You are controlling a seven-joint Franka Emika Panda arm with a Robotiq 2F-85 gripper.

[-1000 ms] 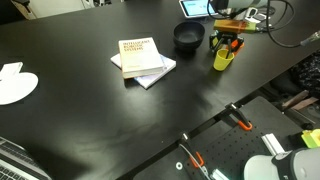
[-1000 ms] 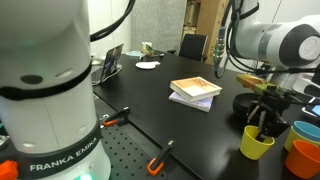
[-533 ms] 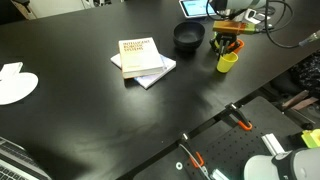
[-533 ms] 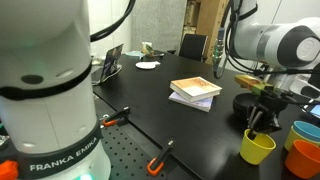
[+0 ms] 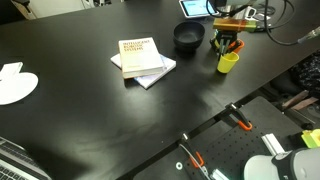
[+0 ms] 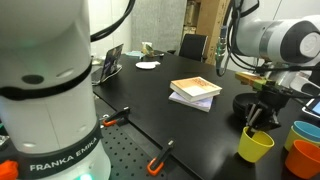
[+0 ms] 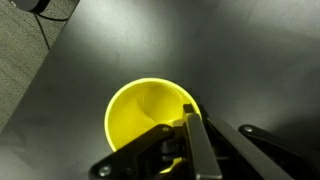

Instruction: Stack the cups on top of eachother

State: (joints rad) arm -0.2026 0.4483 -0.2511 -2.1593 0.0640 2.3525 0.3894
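Note:
A yellow cup [image 5: 227, 64] [image 6: 256, 147] stands upright on the black table near its far end. My gripper [image 5: 228, 47] [image 6: 259, 120] comes down from above and is shut on its rim. In the wrist view one finger sits inside the yellow cup [image 7: 140, 115] and the other outside, pinching the wall at the gripper [image 7: 189, 120]. A teal-blue cup [image 6: 305, 130] and an orange cup [image 6: 304, 157] stand just beyond the yellow one, at the picture's edge.
A wide black bowl [image 5: 188, 37] [image 6: 243, 103] sits close beside the yellow cup. Two stacked books [image 5: 142, 59] [image 6: 195, 91] lie mid-table. A white flat object [image 5: 14, 83] lies at the far side. The robot base [image 6: 45, 100] fills an exterior view's foreground.
The jaws have closed on the yellow cup's rim. The cup has shifted slightly along the table with the gripper.

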